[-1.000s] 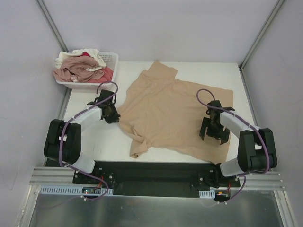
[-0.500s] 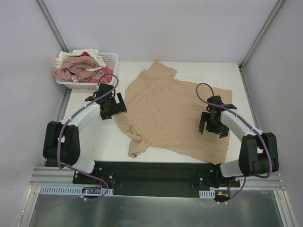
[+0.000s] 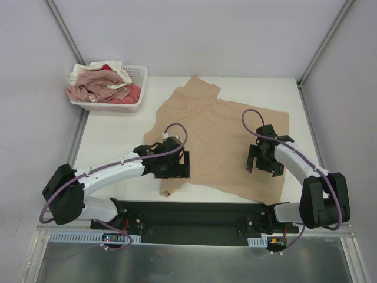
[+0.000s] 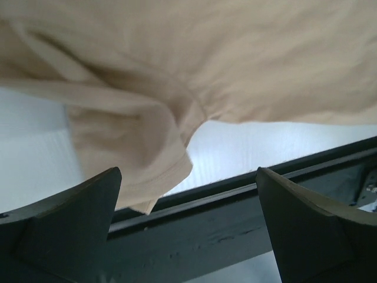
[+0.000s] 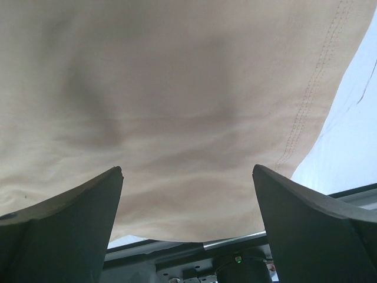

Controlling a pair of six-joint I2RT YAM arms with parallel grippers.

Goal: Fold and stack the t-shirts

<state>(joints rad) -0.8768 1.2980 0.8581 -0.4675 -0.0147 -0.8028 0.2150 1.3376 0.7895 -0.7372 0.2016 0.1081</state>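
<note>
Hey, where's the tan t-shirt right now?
In the top view, the tan t-shirt lies spread across the middle of the table, right of the white basket in the far-left corner.

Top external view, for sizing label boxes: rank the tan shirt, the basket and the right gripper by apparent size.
1. tan shirt, largest by far
2. basket
3. right gripper, smallest, even though it sits nearer the camera

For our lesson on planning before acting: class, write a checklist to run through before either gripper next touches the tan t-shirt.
1. Left gripper open: ok.
2. Right gripper open: ok.
3. Tan t-shirt lying flat: not ok, its near sleeve is bunched.
4. Left gripper lined up with that sleeve: ok.
5. Gripper height above cloth: cannot tell.
6. Other shirts out of the way in the white basket: ok.
</note>
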